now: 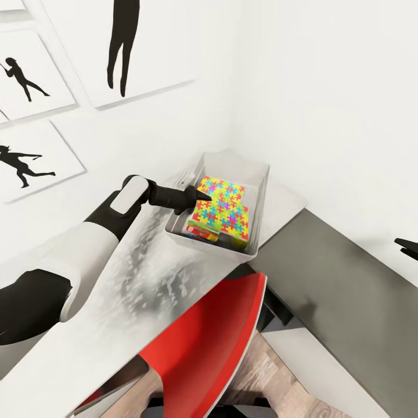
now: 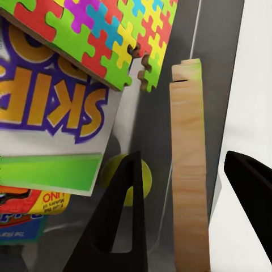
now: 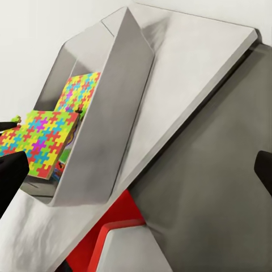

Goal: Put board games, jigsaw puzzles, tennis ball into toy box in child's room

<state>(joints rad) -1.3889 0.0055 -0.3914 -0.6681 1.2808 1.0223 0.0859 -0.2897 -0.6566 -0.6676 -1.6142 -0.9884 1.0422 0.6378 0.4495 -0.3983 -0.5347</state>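
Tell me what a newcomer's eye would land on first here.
The bright jigsaw puzzles lying in the grey toy box on the table, in the corner of white walls. Next, the left gripper, open, reaching over the box's rim, and the red chair tucked under the table in the foreground.

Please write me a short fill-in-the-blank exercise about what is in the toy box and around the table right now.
1. The two jigsaw puzzles lie inside the grey ____ on the table.
2. The left hand reaches over the box's rim with its fingers ____.
3. The chair pushed up to the table is ____ in colour.
4. In the left wrist view, a yellow-green ____ lies at the bottom of the box, below the games.

Missing words: toy box; open; red; tennis ball
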